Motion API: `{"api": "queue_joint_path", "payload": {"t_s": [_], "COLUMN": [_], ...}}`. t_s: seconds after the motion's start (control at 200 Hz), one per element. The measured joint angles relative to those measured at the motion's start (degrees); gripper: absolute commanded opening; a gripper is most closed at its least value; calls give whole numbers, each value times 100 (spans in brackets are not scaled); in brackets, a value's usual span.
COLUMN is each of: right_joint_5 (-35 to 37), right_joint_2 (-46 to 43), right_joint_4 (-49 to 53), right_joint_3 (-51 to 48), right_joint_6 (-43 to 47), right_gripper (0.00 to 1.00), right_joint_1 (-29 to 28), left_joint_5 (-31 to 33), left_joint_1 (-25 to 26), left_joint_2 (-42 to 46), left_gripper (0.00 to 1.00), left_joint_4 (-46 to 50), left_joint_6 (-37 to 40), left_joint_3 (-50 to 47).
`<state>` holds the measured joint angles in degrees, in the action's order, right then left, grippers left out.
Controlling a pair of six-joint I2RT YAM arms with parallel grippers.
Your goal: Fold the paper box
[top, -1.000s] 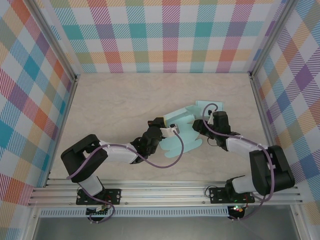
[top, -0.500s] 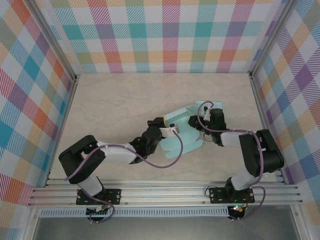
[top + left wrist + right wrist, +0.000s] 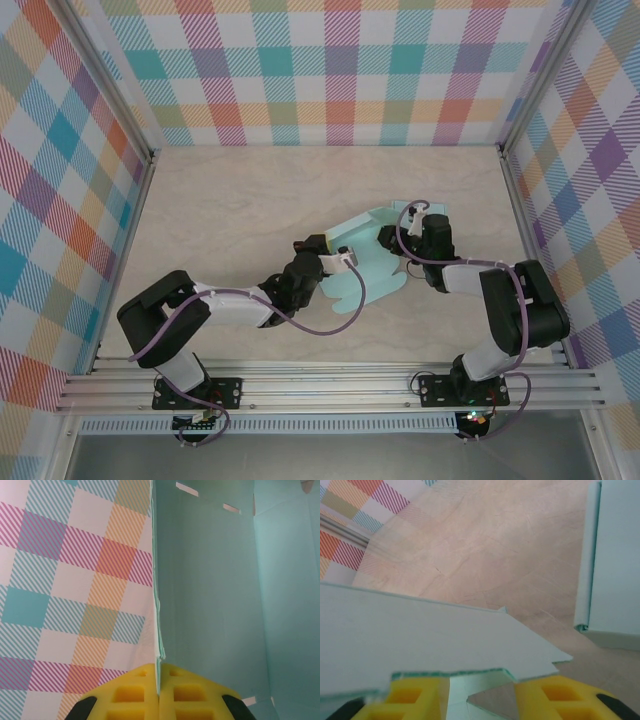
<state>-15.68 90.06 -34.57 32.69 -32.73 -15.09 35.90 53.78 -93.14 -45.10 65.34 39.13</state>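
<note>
The paper box is a light teal sheet, partly folded, lying at the middle of the table. My left gripper is at its left edge. In the left wrist view the yellow fingers are shut on the thin edge of an upright panel of the paper box. My right gripper is at the box's far right side. In the right wrist view a flat flap of the paper box lies across the tips of my right gripper. Its jaws stand apart with nothing pinched between them.
Plaid walls close the table on three sides, with metal posts at the corners. Aluminium rails run along the near edge by the arm bases. Bare beige tabletop stretches to the left and behind the box.
The right forearm has swung in towards the box and its jaws have narrowed. The box's far flaps look much the same. The left gripper keeps its hold in the same place.
</note>
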Motion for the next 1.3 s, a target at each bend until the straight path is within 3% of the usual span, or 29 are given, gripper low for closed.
{"api": "queue_joint_path", "payload": {"t_s": [0.5, 0.645, 0.745, 0.88, 1.1, 1.305], "right_joint_5": [170, 168, 179, 188, 83, 350], "right_joint_2": [610, 898, 1047, 1303, 1534, 1397], "right_joint_4": [-756, -1432, -1886, -2391, -3047, -2905], "right_joint_3": [0, -28, -133, -225, -271, -369], "right_joint_6": [59, -7, -76, -131, -264, -103], "right_gripper": [39, 51, 53, 45, 19, 14], "right_joint_1": [-151, -151, -151, -162, -184, -372], "left_joint_5": [-236, -289, -315, -433, -498, -367], "left_joint_1": [-11, -35, -63, -157, -293, -308], "left_joint_2": [367, 387, 409, 546, 719, 612], "left_gripper": [0, 0, 0, 0, 0, 0], "left_joint_4": [114, 155, 168, 328, 505, 621], "left_joint_6": [-267, -326, -385, -529, -730, -839], "left_joint_3": [-120, -138, -144, -153, -192, -153]}}
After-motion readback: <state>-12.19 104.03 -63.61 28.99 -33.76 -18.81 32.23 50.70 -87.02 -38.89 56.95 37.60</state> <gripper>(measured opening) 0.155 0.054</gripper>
